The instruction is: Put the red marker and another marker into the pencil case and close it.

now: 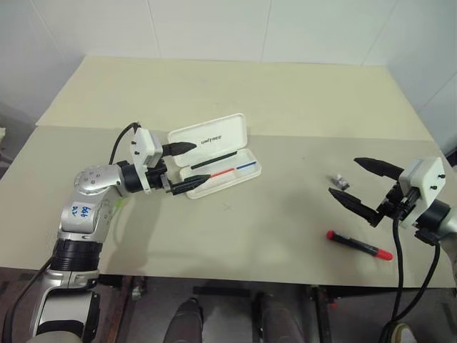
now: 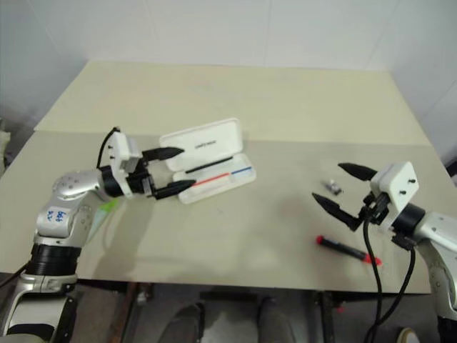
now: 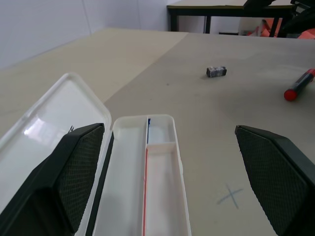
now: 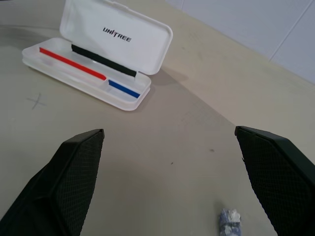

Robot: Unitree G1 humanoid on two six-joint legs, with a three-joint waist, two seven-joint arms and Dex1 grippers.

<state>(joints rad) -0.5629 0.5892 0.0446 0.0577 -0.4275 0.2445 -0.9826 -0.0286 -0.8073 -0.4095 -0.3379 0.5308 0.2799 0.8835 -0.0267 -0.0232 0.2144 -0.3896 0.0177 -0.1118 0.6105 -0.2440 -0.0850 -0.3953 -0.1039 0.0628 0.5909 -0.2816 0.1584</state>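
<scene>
Two grippers, left [image 1: 187, 166] and right [image 1: 364, 187], spread wide and empty; pencil case [image 1: 214, 153] lies open, red marker [image 1: 359, 245] unlifted beside the right, to be grasped next.

One open pencil case [image 1: 214, 153], one red marker [image 1: 359, 245], one small grey object [image 1: 338, 181], two pincers

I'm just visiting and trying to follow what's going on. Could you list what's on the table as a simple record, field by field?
pencil case: white, lid open, no marker inside yet
red marker: lying on the table, near the right gripper
green marker: partly hidden under the left arm
small object: on the table, too small to identify
left gripper: open, at the case's end
right gripper: open, holding nothing
table: beige
</scene>
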